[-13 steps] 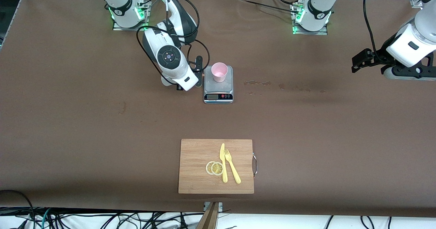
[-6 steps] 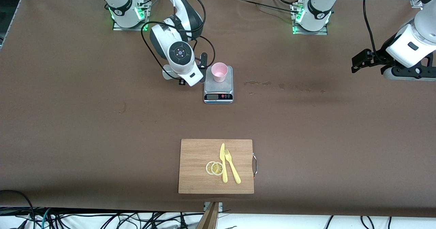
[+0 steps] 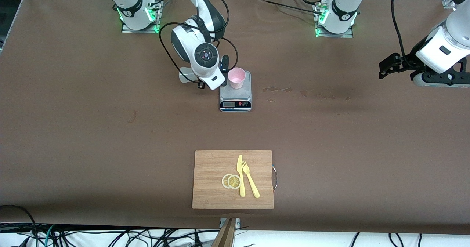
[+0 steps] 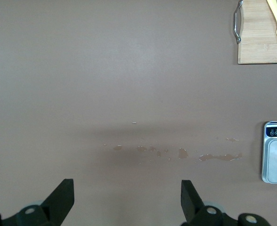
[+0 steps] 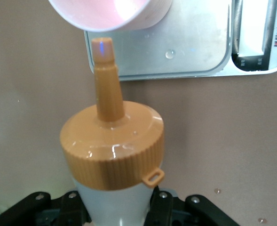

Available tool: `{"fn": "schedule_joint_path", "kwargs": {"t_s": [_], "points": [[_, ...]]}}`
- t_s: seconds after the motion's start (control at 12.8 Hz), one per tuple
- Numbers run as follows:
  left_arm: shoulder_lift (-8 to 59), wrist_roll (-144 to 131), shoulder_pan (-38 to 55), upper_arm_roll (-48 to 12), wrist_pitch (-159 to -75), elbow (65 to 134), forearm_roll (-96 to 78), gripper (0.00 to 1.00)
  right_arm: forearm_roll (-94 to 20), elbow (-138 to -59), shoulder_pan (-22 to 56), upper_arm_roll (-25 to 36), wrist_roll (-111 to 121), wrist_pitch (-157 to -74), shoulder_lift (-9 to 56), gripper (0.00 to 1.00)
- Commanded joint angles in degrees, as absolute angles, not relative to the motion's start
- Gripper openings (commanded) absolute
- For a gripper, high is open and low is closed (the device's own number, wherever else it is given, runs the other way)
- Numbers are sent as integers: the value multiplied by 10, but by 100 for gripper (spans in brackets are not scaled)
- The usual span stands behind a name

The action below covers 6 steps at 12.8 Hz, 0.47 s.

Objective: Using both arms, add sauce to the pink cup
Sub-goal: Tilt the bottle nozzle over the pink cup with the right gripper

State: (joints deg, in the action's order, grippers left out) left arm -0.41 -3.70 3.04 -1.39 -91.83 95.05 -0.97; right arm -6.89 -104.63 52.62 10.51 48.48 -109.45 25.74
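Note:
The pink cup (image 3: 237, 77) stands on the grey scale (image 3: 235, 99), and its rim shows in the right wrist view (image 5: 110, 14). My right gripper (image 3: 211, 79) is shut on the sauce bottle (image 5: 112, 150) and holds it tilted beside the scale. The orange nozzle (image 5: 104, 70) points at the cup and its tip is close to the rim. In the front view only the bottle's whitish base (image 3: 183, 75) shows from under the hand. My left gripper (image 3: 385, 69) is open and empty, and waits over bare table at the left arm's end, with its fingers (image 4: 63, 200) wide apart.
A wooden cutting board (image 3: 213, 166) lies nearer the front camera, with a yellow knife (image 3: 241, 177), a yellow fork (image 3: 250, 182) and lemon slices (image 3: 231, 181) on it. Dried spill marks (image 3: 304, 92) stain the table between the scale and the left gripper.
My right arm has carried the bottle toward the scale, and the nozzle is now close to the cup. The left arm has not moved.

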Motion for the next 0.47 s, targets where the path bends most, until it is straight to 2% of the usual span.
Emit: {"fn": "schedule_joint_path", "kwargs": {"t_s": [0.0,0.39], "points": [[2,-39,29,-14,-905,934,-20,100,-48,-1018,529,96,467,-1055,262,38],[2,-38,29,-14,-905,934,-20,100,-32,-1005,529,82,437,-1042,269,38]]}}
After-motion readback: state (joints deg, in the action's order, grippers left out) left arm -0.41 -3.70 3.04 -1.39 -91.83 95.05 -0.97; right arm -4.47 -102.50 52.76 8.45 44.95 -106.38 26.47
